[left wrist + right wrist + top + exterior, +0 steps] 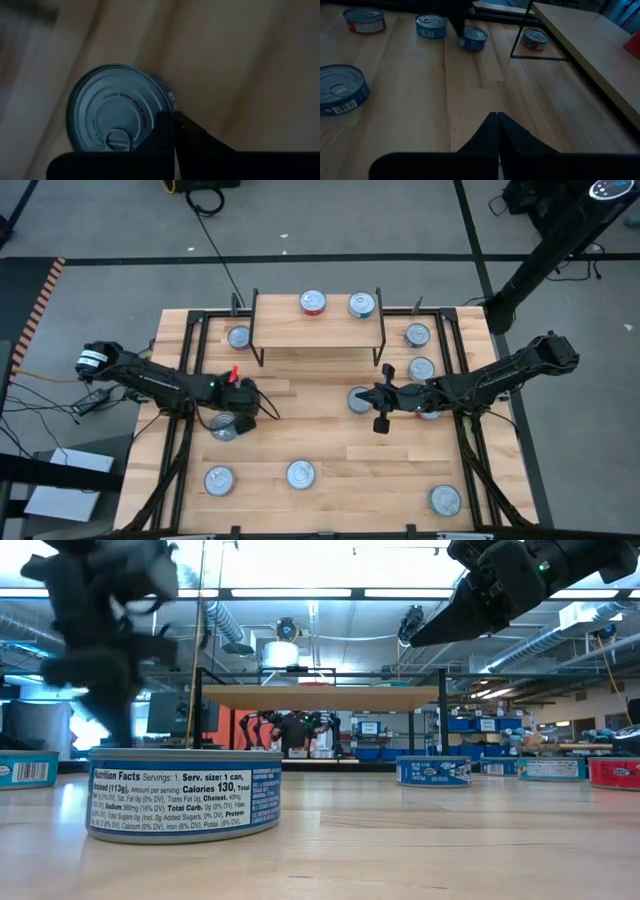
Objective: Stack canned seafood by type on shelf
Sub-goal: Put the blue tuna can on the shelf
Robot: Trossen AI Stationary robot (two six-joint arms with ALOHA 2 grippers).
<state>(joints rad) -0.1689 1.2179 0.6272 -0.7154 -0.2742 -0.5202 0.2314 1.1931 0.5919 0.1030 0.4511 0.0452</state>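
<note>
Left pincer (243, 412) pressed together, holding tin over table (330, 455), front-left of shelf (318, 330). Rigid, smooth, prob slippery; take across side wall. Right pincer (381, 402) also pressed together, mid-table.

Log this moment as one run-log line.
left gripper: shut on blue-label tin, holding it | right gripper: shut, empty, mid-table | shelf: two tins on top
</note>
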